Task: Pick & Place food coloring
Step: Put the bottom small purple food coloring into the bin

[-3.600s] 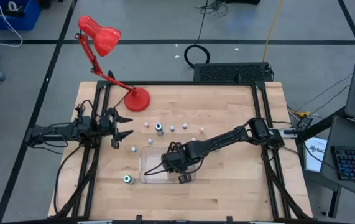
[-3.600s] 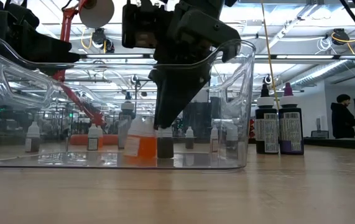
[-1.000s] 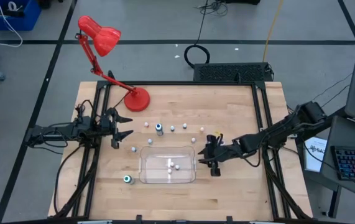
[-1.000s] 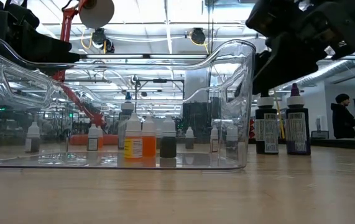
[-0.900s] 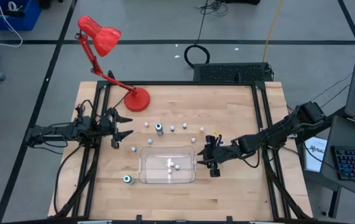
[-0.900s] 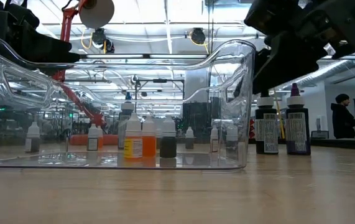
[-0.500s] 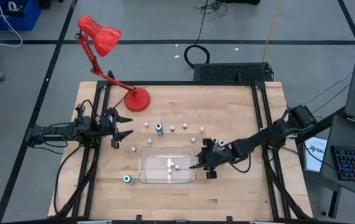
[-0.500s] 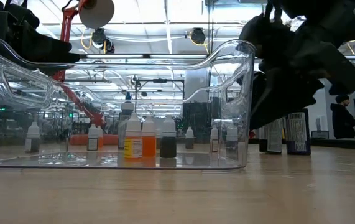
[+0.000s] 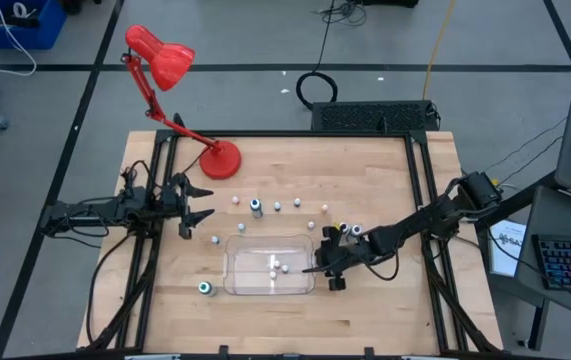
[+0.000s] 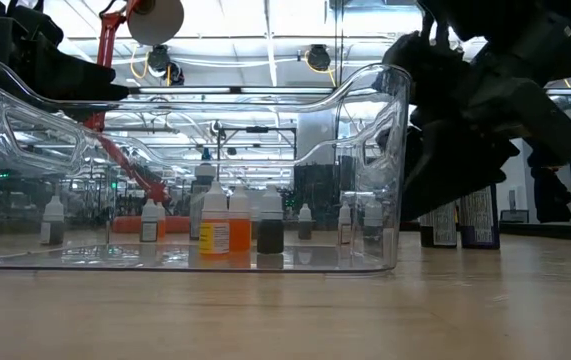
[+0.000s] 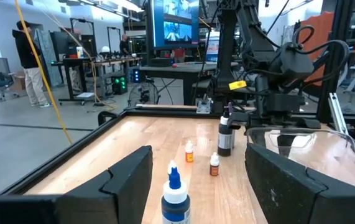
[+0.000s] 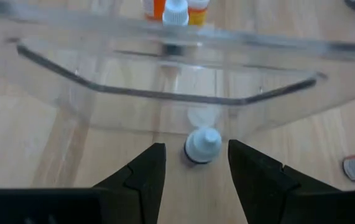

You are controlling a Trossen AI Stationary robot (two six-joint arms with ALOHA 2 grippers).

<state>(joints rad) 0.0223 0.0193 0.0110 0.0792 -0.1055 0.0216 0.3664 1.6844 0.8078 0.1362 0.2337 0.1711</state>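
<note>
the right gripper (image 12: 193, 171) hovers with fingers spread around a small white-capped food coloring bottle (image 12: 201, 147) on the desk (image 9: 385, 310) just outside the clear tray (image 12: 165, 93); light, slick, tippy, so pinch its body under the cap.

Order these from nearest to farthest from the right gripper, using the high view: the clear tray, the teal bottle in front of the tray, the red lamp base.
1. The clear tray, right beside the right gripper, toward the table's middle.
2. The teal bottle, beyond the tray's far end, on the left arm's side.
3. The red lamp base, at the table's back left.
</note>
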